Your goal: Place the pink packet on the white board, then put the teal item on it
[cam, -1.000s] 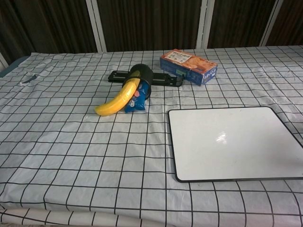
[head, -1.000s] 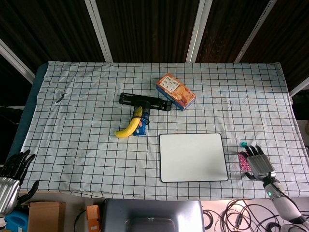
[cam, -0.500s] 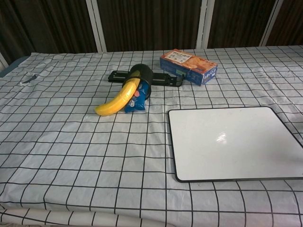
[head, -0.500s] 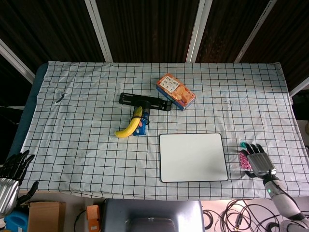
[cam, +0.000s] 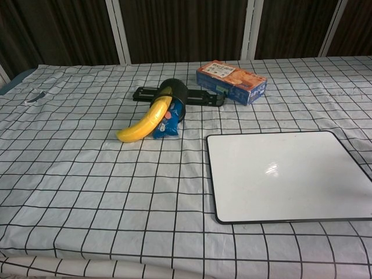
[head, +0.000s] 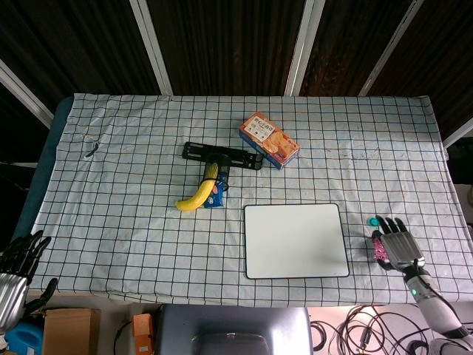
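Note:
The pink packet (head: 379, 248) lies on the checked cloth right of the white board (head: 295, 240), near the table's right front corner. Only its left edge shows from under my right hand (head: 399, 244), whose fingers lie spread and extended over it. The small teal item (head: 372, 220) sits just beyond those fingertips. My left hand (head: 16, 275) hangs off the table's front left corner, fingers apart and holding nothing. The chest view shows the white board (cam: 288, 174) bare, with neither hand nor the packet in it.
A banana (head: 196, 198) lies on a blue packet (head: 216, 195) left of the board, beside a black holder (head: 222, 155). An orange and blue box (head: 269, 139) sits behind the board. A cardboard box (head: 70, 329) stands on the floor below the front left corner.
My right hand has slid slightly toward the back right, covering more of the pink packet. The left hand has stayed still off the table's corner.

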### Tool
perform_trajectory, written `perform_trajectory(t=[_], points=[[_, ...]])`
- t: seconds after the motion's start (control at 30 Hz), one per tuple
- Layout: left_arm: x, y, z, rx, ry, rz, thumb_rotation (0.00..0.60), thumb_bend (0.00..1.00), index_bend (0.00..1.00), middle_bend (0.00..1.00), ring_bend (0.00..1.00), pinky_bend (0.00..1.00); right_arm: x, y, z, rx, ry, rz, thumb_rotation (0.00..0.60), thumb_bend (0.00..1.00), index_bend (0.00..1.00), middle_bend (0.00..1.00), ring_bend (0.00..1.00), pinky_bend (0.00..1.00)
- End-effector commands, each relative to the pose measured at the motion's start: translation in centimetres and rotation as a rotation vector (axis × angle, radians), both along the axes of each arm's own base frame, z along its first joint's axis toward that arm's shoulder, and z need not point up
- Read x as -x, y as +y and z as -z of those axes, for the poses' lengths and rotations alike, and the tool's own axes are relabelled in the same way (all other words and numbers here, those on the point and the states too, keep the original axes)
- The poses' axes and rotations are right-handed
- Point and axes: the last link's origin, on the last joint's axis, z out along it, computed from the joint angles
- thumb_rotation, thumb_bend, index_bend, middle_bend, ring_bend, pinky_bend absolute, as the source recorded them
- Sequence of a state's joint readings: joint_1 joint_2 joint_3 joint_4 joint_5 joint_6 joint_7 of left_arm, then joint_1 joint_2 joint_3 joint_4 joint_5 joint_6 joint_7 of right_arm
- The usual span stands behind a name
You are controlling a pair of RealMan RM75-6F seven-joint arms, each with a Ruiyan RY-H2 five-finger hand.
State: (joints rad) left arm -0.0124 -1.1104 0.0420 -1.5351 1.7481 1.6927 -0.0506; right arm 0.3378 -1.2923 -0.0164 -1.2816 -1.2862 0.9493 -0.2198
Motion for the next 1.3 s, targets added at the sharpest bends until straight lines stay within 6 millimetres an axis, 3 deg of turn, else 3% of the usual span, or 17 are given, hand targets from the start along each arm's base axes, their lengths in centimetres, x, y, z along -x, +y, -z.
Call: perform_trajectory(t=[0.03,0.2,0.4,0.5,0.6,0.67,0.77,1.07,1.3], points=[[0.0,0.0,0.0,0.001,0.0,0.0,0.6,0.37,0.0,0.0,0.0,0.09,-0.7,0.0,-0.6,0.024,-0.022,-0.023,0.6,0.21,0.4,0.0,0.0,0.01],[0.0,0.0,0.0,0.004,-0.001,0.003,0.6,0.37,0.0,0.0,0.0,0.09,-2.3,-0.2,-1.6,0.055,-0.049,-0.071,0.6,0.21,0.39,0.0,0.0,0.01],[-0.1,0.1,0.0,0.008,-0.001,0.005,0.6,0.37,0.0,0.0,0.0,0.09,-6.5,-1.5,-1.0,0.051,-0.073,-0.163,0.6,0.21,0.35,0.0,0.0,0.01],[-0.1,0.2,0.1,0.012,0.001,0.006,0.6,0.37,0.0,0.0,0.0,0.09,-8.9,-2.6,0.2,0.035,-0.092,-0.211,0.6,0.21,0.33,0.0,0.0,0.01],[-0.1,0.2,0.1,0.013,0.001,0.007,0.6,0.37,0.0,0.0,0.0,0.09,-9.9,-3.1,0.9,0.025,-0.098,-0.224,0.6,0.21,0.32,0.0,0.0,0.01],[-0.1,0.2,0.0,0.011,0.001,0.007,0.6,0.37,0.0,0.0,0.0,0.09,-12.8,-3.5,3.5,-0.036,-0.1,-0.306,0.6,0.21,0.3,0.0,0.0,0.01],[0.0,0.3,-0.1,0.008,-0.004,0.004,0.6,0.37,0.0,0.0,0.0,0.09,-14.2,-3.4,5.8,-0.064,-0.069,-0.325,0.6,0.21,0.29,0.0,0.0,0.01],[0.1,0.1,-0.3,0.009,-0.009,0.009,0.6,0.37,0.0,0.0,0.0,0.09,-14.4,-2.8,8.1,-0.12,-0.003,-0.308,0.6,0.21,0.24,0.0,0.0,0.01],[0.1,0.1,-0.2,0.007,-0.005,0.009,0.6,0.37,0.0,0.0,0.0,0.09,-13.6,-2.6,5.7,-0.056,-0.019,-0.295,0.6,0.21,0.22,0.0,0.0,0.01]])
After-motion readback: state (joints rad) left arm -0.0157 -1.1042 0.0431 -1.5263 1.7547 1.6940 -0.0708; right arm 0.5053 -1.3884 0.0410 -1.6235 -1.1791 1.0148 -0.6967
